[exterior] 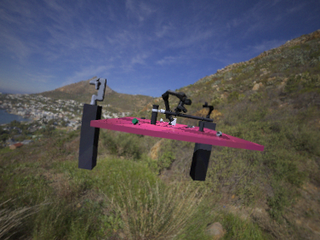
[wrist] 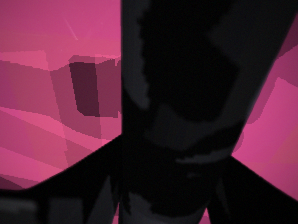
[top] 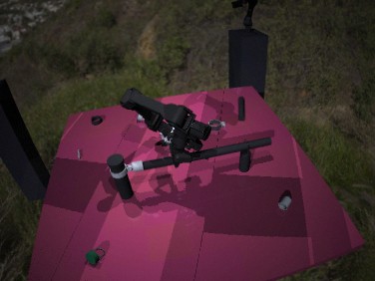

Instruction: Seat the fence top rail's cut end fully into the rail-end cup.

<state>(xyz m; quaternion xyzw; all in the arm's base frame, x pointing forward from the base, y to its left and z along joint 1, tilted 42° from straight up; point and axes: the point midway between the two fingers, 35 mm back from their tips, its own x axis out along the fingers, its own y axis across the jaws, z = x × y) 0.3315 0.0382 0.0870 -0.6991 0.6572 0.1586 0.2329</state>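
Note:
The black rail (top: 226,149) (exterior: 191,116) (wrist: 180,50) runs across the short post (top: 244,162) (exterior: 202,126); the loop cap at that post's top is too dark to make out. The rail's left end meets the mouth of the pale rail-end cup (top: 137,165) (exterior: 162,111), in line with it; how deep it sits inside cannot be told. The cup hangs on the brace band (top: 119,173) (exterior: 155,110), which is up near the cap of the big post (top: 125,188) (exterior: 153,118). My gripper (top: 183,158) (wrist: 165,144) is shut on the rail, between the cup and the short post.
A black ring (top: 96,118), a pale clamp ring (top: 217,127) and a black bar (top: 241,109) lie behind the rail. A silver cup (top: 284,202) lies at the right, a green piece (top: 93,257) near the front left, and a small pale piece (top: 79,153) at the left.

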